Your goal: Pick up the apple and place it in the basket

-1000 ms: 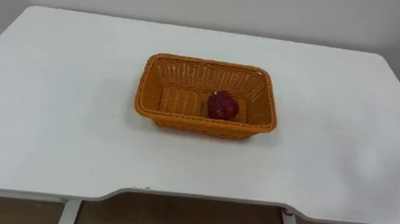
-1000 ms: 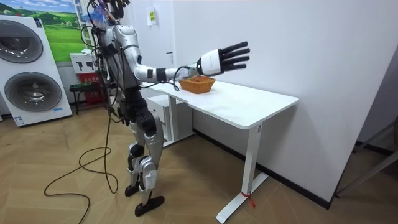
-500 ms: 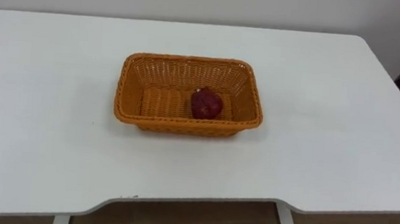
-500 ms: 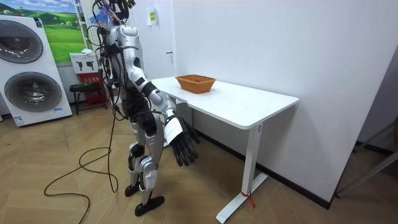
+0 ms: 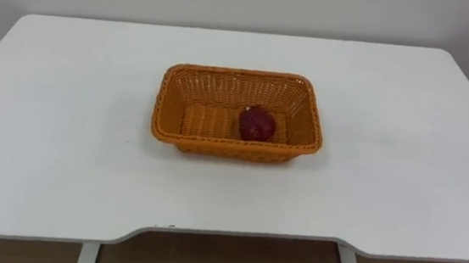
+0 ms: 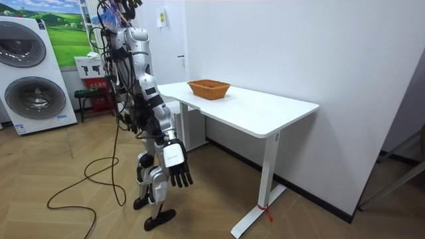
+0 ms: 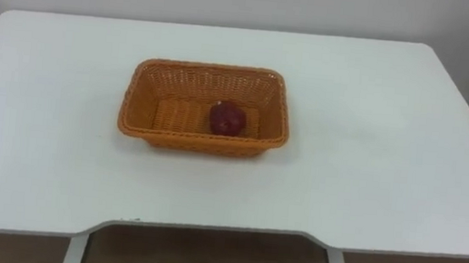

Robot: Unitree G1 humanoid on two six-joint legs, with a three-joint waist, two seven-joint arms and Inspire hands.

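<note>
Logging a white desk (image 5: pixel 402 163) with rounded corners and a shallow scoop cut into its near edge, standing on white legs against a plain white wall (image 6: pixel 299 46), over a floor (image 6: pixel 80 212) of herringbone wood. Noting at the room view's left a white washing machine (image 6: pixel 33 96) with a second one stacked above it, and a poster (image 6: pixel 63 33) of green landscape just beside them. Entering the robot as standing upright on the floor, just off the desk's scooped near edge. Recording an orange wicker basket (image 5: pixel 241 74), oblong, sitting flat near the middle of the desk, long side facing the robot. Placing the apple (image 5: pixel 256 123), dark red, inside the basket on its woven floor, right of centre and close to the near wall. Listing the right hand (image 6: pixel 178 167) as hanging low beside the robot's thigh, below the level of the desk top, fingers relaxed and pointing down, grasping nothing, well apart from both basket and apple. Failing to make out the apple in the room view, behind the basket's wall. Finding the desk's near corners cut off by the frame in the eye views, and the upper washing machine cut off at the room view's top left. Leaving unnamed the small dark and red items between the washing machine and the robot, too small to tell.
</note>
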